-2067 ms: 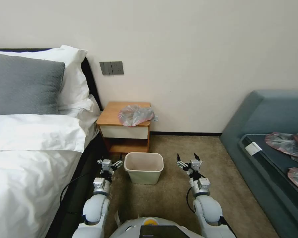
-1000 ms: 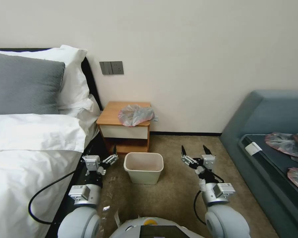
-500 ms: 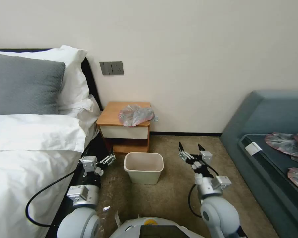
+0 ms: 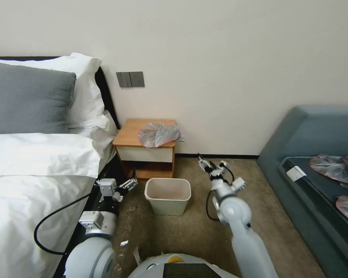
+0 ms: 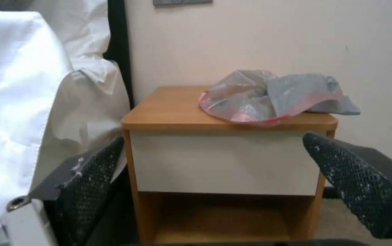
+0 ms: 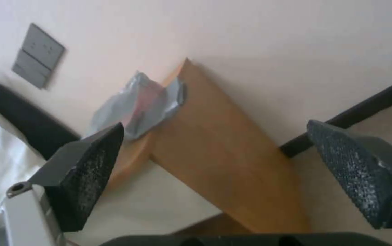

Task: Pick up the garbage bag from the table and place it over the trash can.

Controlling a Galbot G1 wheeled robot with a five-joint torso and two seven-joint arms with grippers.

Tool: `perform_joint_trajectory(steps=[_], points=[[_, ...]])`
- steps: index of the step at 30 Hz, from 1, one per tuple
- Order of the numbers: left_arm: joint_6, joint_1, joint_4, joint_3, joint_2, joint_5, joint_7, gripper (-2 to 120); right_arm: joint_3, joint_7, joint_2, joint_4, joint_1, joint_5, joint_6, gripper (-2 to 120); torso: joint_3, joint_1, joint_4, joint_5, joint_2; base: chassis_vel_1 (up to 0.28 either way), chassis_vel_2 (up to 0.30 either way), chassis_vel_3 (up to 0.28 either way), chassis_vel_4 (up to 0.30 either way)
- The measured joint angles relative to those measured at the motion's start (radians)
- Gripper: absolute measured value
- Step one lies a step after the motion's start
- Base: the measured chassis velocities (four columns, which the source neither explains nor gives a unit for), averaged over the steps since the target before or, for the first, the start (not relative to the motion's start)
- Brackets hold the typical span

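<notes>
Wooden nightstand (image 4: 137,131) against the far wall carries the bag (image 4: 158,134) overhanging its right front corner; bin (image 4: 168,195) nearer. Right end effector (image 4: 209,165) open, reaching; left end effector (image 4: 121,187) open, raised. Thin film could slip off if nudged.

We see the garbage bag (image 4: 158,134) crumpled at the table's (image 4: 132,135) right front edge, overhanging slightly. The trash can (image 4: 168,196) stands on the carpet (image 4: 189,227) before it. Our left gripper (image 4: 129,185) hovers beside the bin, spread; our right gripper (image 4: 209,166), seemingly spread too, reaches toward the table.
</notes>
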Motion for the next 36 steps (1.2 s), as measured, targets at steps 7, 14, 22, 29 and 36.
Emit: perform_joint_trajectory(steps=[7,14,22,29,36], points=[[0.013,-0.007,-0.002,0.003,-0.003,-0.016,-0.006,100,-0.003,-0.004,0.000,-0.103,0.099,0.158,-0.020,100,0.000,0.000,-0.0002,0.0001,0.000,0.000,0.000,0.000,0.000],[0.028,-0.022,0.004,0.000,-0.018,-0.038,-0.013,100,-0.002,-0.042,-0.016,-0.246,0.203,0.415,-0.042,100,0.000,0.000,-0.0003,0.0000,0.000,0.000,0.000,0.000,0.000],[0.029,-0.017,0.010,0.005,-0.051,-0.045,-0.011,100,-0.011,-0.086,-0.023,-0.382,0.316,0.573,-0.083,100,0.000,0.000,0.0001,0.0002,0.000,0.000,0.000,0.000,0.000],[0.026,-0.006,0.011,0.005,-0.083,-0.046,-0.007,100,-0.026,-0.173,-0.007,-0.549,0.435,0.604,-0.109,100,0.000,0.000,-0.0001,0.0001,0.000,0.000,0.000,0.000,0.000],[0.026,-0.002,0.011,0.004,-0.083,-0.046,-0.006,100,-0.044,-0.210,0.025,-0.698,0.525,0.590,-0.108,100,0.000,0.000,0.0000,0.0002,0.000,0.000,0.000,0.000,0.000]])
